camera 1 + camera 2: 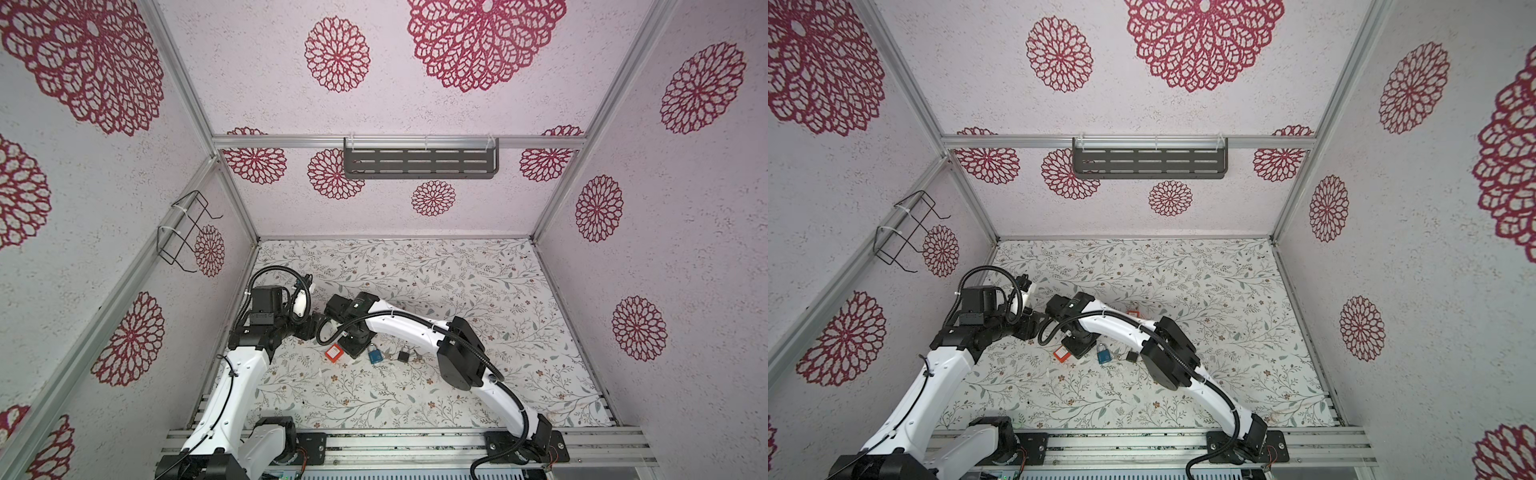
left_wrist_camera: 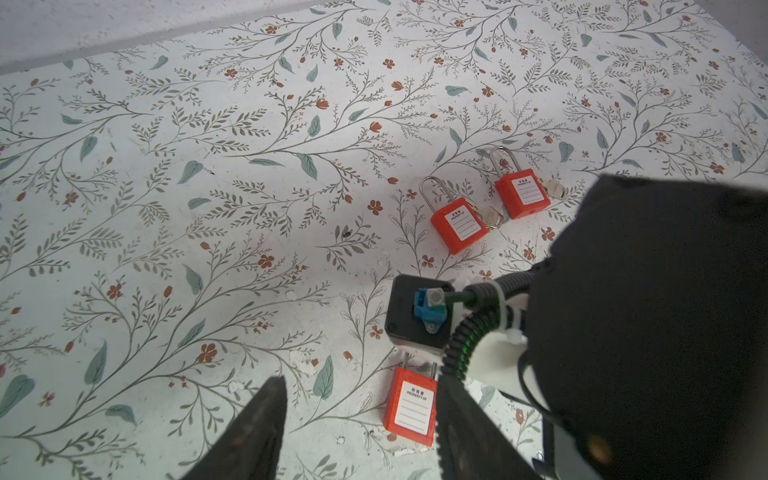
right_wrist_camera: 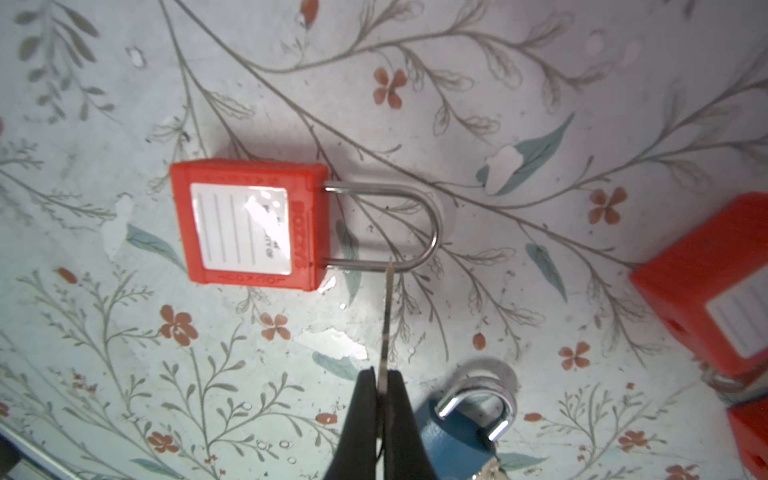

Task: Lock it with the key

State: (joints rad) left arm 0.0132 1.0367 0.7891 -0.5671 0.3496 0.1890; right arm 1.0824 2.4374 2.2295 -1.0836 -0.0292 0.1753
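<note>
right wrist view, right tool (image 3: 381, 380) clamped on key (image 3: 388, 316), left tool (image 2: 362, 380) apart, red padlock (image 3: 249, 224) lying flat

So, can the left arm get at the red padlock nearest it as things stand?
Probably yes: the left gripper is open, and the red padlock's body lies bare by its fingers. The right gripper, shut on the key, hangs over only the shackle end.
</note>
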